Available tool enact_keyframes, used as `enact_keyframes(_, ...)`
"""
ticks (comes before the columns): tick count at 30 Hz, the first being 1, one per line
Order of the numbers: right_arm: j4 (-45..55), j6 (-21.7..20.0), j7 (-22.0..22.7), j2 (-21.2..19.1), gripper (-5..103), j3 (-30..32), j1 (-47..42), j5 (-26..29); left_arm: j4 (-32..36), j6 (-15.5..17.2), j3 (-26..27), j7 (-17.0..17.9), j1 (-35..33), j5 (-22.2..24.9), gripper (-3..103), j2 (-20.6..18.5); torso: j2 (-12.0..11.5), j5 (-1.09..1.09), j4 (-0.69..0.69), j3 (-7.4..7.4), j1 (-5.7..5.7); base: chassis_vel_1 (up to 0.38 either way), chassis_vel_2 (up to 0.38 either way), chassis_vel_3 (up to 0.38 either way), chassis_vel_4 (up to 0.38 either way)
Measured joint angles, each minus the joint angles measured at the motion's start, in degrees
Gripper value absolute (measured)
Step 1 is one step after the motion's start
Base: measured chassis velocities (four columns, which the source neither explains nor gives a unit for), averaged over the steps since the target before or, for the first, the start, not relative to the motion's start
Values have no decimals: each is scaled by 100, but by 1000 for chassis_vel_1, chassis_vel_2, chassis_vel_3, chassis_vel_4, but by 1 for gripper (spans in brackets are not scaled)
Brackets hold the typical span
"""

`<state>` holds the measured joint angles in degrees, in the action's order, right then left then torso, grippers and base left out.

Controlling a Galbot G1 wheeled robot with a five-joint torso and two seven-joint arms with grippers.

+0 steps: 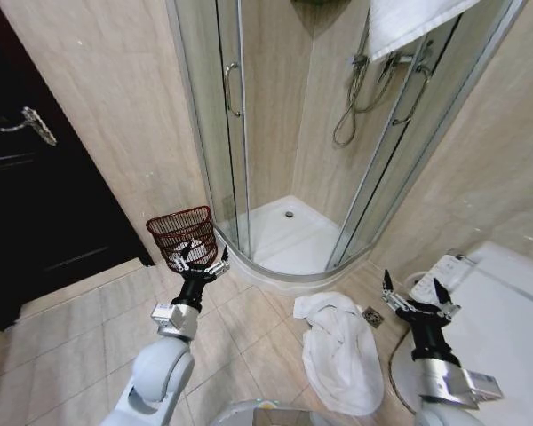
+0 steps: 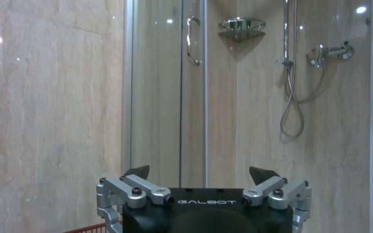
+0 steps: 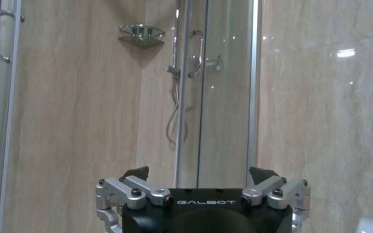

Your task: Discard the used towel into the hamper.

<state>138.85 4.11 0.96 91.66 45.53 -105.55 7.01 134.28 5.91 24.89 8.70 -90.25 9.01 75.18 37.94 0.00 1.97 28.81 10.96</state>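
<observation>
I'm holding my left pincer [image 1: 202, 257] wide before the slatted round hamper [image 1: 183, 232], right pincer [image 1: 415, 296] wide beside the crumpled white towel [image 1: 339, 351] lying on the tiled floor [image 1: 80, 333].

Your left hand [image 1: 199, 258] and right hand [image 1: 415, 295] look alike: black pointed fingertips [image 2: 137, 171] on silver linkage arms with dark screws, mounted on a black block lettered GALBOT in white. Behind each hand you see a black wrist, a silver bracket, then a pale grey forearm.

Towel [image 1: 340, 351] right of hamper [image 1: 182, 233]
</observation>
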Motion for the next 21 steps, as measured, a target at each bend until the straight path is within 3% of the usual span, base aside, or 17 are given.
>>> enact_keyframes(8,45,-3,-9,-78,100,-3,-19,1,82,-13,-10,78,-67,-29,100,86,182,0,0,101,81,0,0,0,0)
enact_keyframes(12,104,-125,-21,-93,100,12,86,38,84,40,18,303,-1,-80,100,108,283,0,0,157,125,0,0,0,0)
enact_keyframes(15,140,-238,-95,-95,100,24,135,120,-1,177,77,694,141,-271,100,97,381,0,1,214,166,0,0,0,0)
enact_keyframes(21,120,-260,-415,-126,100,112,66,485,-227,295,287,771,426,-169,100,21,522,0,-1,297,224,-17,-13,-16,-8)
